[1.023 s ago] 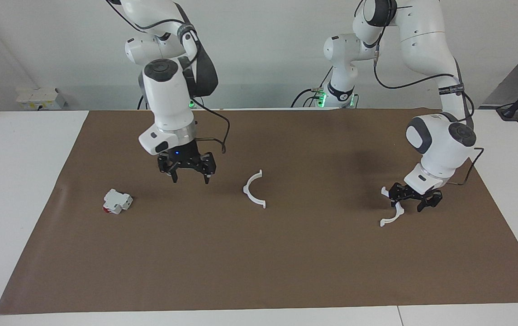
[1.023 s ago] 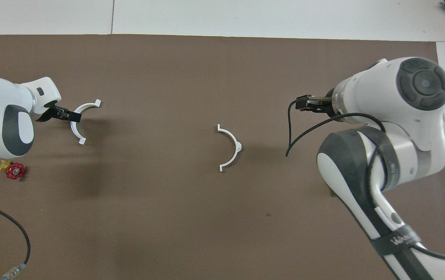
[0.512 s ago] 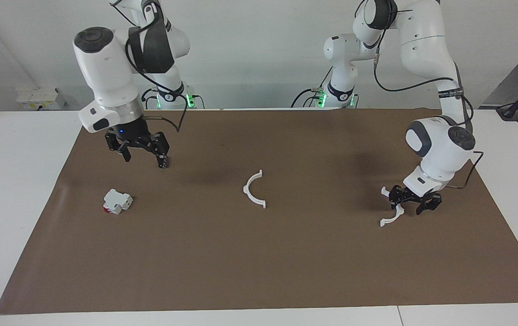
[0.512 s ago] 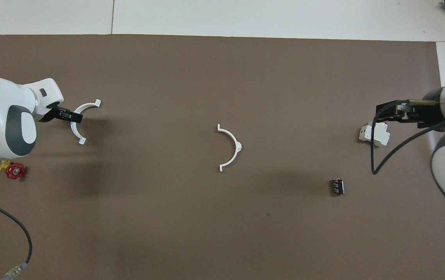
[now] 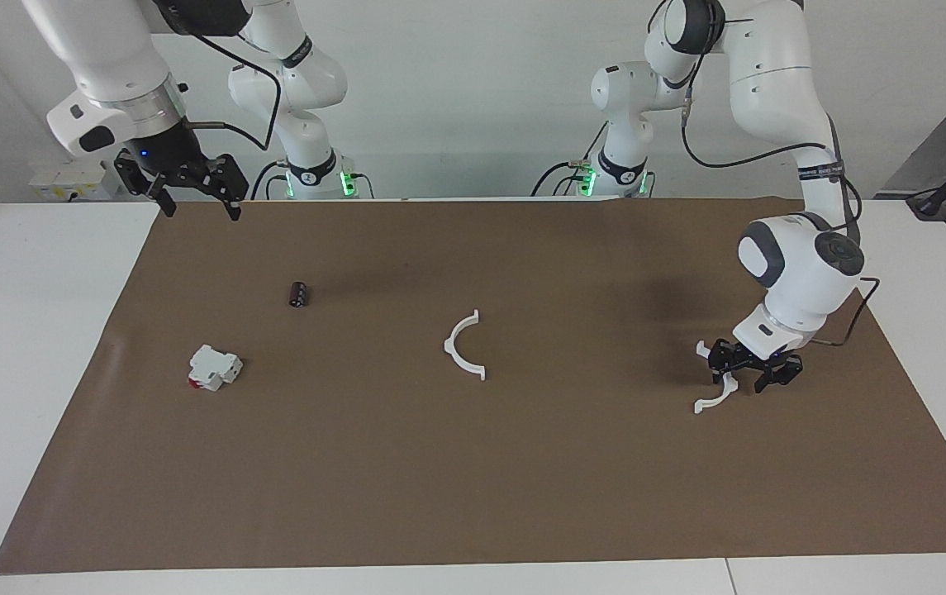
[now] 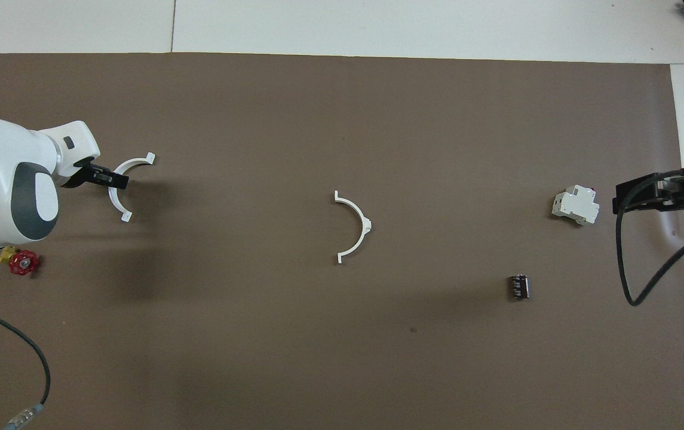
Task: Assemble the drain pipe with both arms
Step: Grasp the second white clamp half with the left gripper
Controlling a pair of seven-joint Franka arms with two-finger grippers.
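We see left gripper (image 5: 743, 370) low on brown mat (image 5: 473, 463), clenched on one white half-ring (image 5: 712, 395) toward left arm's end. Second half-ring (image 5: 463, 345) lies mid-mat, well apart. Right gripper (image 5: 196, 197) raised over mat corner, fingers spread, empty.

White half-ring (image 5: 464, 345) mid-mat; second (image 5: 716, 388) at left-arm end, apart.

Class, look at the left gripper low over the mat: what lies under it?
Under the left gripper lies one white half-ring of the drain pipe, flat on the brown mat. The gripper covers the arc's middle, so contact cannot be seen.
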